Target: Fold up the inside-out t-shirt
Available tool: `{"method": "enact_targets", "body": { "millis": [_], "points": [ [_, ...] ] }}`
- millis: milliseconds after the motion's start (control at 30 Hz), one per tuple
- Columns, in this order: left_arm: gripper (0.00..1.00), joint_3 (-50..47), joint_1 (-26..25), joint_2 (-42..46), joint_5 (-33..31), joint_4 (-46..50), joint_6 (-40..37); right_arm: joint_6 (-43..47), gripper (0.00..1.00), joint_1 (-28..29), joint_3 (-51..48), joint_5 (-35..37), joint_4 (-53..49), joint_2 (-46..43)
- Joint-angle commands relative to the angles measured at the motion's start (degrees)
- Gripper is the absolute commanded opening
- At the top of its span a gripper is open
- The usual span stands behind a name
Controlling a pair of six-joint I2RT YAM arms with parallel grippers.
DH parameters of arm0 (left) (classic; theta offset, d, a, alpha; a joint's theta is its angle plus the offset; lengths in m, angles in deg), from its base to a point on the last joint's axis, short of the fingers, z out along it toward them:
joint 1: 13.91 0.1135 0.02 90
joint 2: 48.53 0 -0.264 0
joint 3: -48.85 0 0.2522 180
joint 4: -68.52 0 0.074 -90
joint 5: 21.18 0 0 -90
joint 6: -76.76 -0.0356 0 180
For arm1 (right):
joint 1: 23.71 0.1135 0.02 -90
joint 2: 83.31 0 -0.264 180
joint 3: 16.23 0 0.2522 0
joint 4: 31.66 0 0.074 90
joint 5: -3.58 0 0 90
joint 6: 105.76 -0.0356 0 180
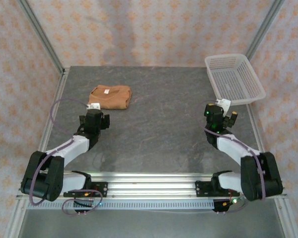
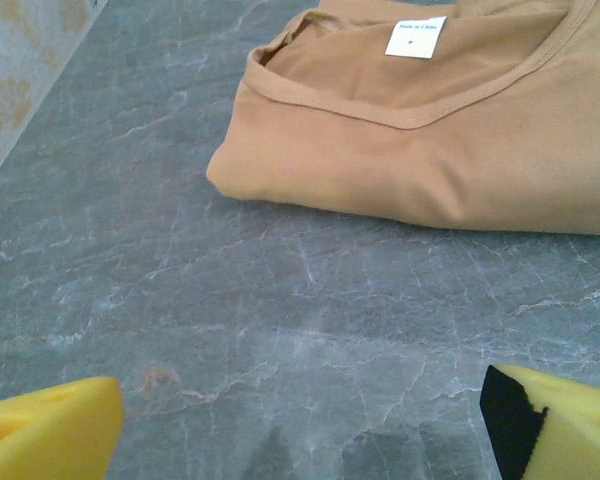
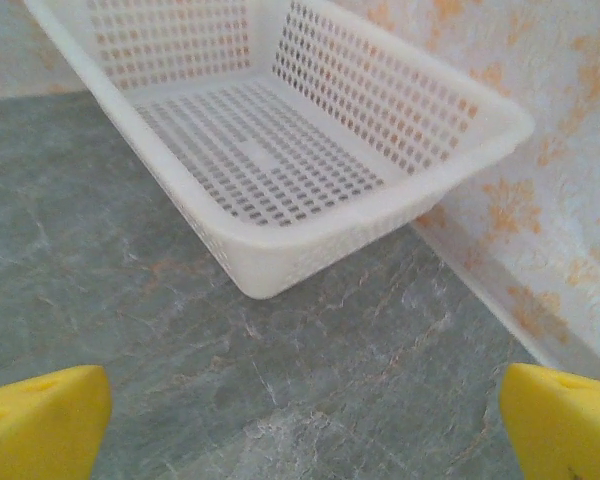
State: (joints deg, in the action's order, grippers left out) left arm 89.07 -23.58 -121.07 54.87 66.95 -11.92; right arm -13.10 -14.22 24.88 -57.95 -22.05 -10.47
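Observation:
The orange-tan t-shirt [image 1: 110, 96] lies folded into a small bundle at the back left of the table, its white neck label [image 2: 416, 38] facing up. My left gripper [image 1: 96, 110] sits just in front of the shirt [image 2: 430, 140], open, its yellow fingertips [image 2: 50, 430] wide apart over bare table and touching no cloth. On the right side of the table my right gripper [image 1: 224, 110] is open too, with its yellow pads [image 3: 40, 425] spread and nothing between them.
A white plastic mesh basket [image 1: 234, 79] stands at the back right corner, its near rim [image 3: 280, 260] just ahead of my right gripper. The patterned wall [image 3: 540, 200] runs close along the table's right edge. Grey marbled tabletop [image 1: 164, 124] lies between the two arms.

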Motion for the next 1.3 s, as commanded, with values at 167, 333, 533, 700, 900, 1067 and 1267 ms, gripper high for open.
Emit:
{"method": "enact_targets", "body": {
  "millis": [167,333,533,700,900,1067,1267],
  "points": [
    [0.95,-2.74,1.57,-5.67,0.99,-22.47,-5.01,1.98,0.99,-0.97,-6.33,-7.43,27.29,11.53],
    [0.96,-3.78,4.18,-11.68,2.76,-29.25,-3.07,1.63,0.99,-1.64,-8.15,-8.80,31.72,12.61],
    [1.00,-2.87,5.54,-13.46,4.22,-29.26,-2.23,0.62,0.99,-2.42,-7.13,-9.94,30.44,15.24],
    [1.00,-2.39,5.54,-13.25,4.49,-27.89,-2.16,1.28,0.99,-2.20,-7.66,-9.76,32.86,15.94],
    [1.00,-2.38,5.63,-13.25,4.56,-27.91,-2.11,1.40,0.99,-2.37,-7.59,-9.99,33.93,16.52],
    [1.00,-2.28,5.72,-13.25,4.74,-27.78,-2.11,1.35,0.99,-2.55,-7.58,-10.34,33.81,16.65],
    [1.00,-2.02,6.33,-13.25,6.07,-27.38,-1.85,1.20,0.99,-2.91,-7.40,-10.98,33.22,16.51]
  ]
}}
